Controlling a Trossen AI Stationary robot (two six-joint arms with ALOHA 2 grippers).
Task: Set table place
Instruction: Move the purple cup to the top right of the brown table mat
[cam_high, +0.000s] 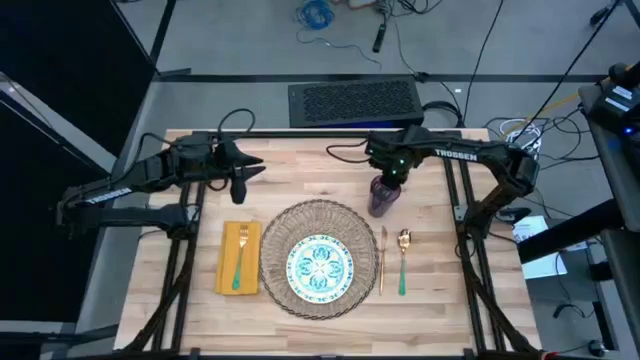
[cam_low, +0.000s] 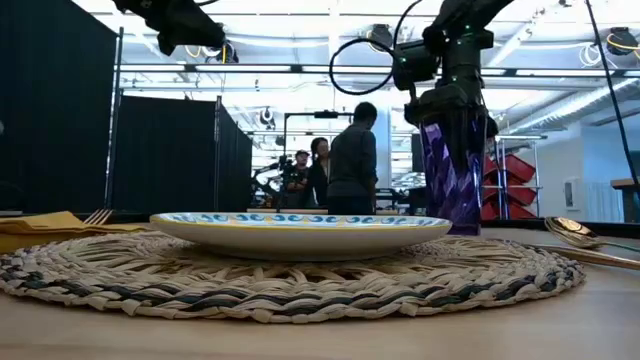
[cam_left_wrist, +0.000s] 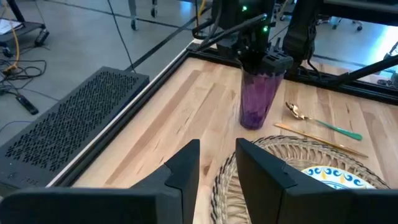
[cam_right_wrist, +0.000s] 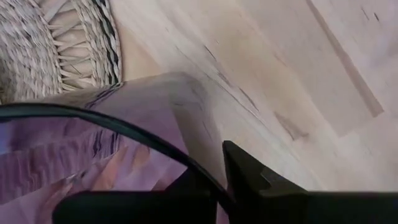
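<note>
High view: the placemat (cam_high: 316, 258) lies at the centre-front of the tabletop (cam_high: 300, 165), with the plate (cam_high: 320, 266) centred on it. The napkin (cam_high: 239, 257) lies just left of the placemat and carries the fork (cam_high: 240, 256). A knife (cam_high: 382, 258) and a spoon (cam_high: 403, 260) lie side by side just right of the placemat.

The purple cup (cam_high: 383, 196) stands upright on the tabletop, just beyond the placemat's far right edge. The right gripper (cam_high: 391, 180) is at the cup's rim. In the right wrist view the fingers (cam_right_wrist: 261, 180) are closed across the rim (cam_right_wrist: 124, 134), one inside the cup and one outside. The low view shows the cup base level with the tabletop; contact cannot be confirmed.

The left gripper (cam_high: 240, 183) hangs above the far left part of the tabletop, well apart from all items. Its fingers (cam_left_wrist: 186, 168) stand slightly apart and hold nothing.

People stand in the room behind the tabletop.
</note>
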